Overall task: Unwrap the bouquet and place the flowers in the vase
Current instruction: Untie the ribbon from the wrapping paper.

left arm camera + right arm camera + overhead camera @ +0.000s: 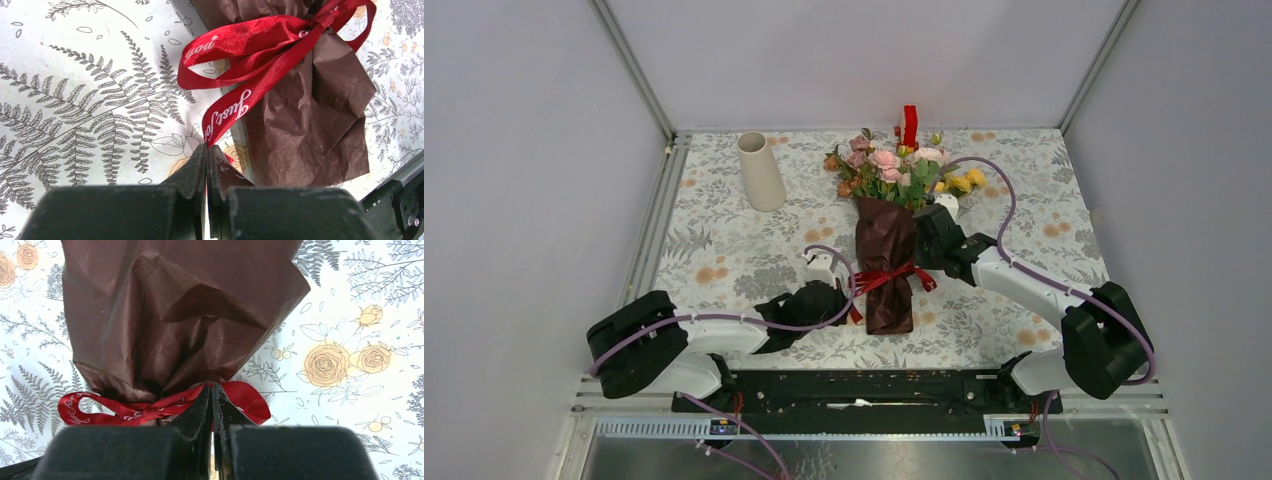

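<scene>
The bouquet lies flat mid-table, its dark red wrapping paper (886, 250) tied with a red ribbon (894, 277). The flowers (894, 170), in pink, peach and yellow, point toward the back. My left gripper (207, 147) is shut on a printed tail of the ribbon (250, 47), left of the paper (310, 120). My right gripper (212, 387) is shut on a ribbon loop (250, 400) at the paper's (185, 310) tied neck. From above, the left gripper (852, 298) and right gripper (922, 266) flank the bow. The cream vase (761, 171) stands upright at back left.
A small red upright object (910, 125) stands at the back edge behind the blooms. The floral tablecloth (724, 250) covers the table. Grey walls close in the sides, and a metal rail (874, 392) runs along the near edge.
</scene>
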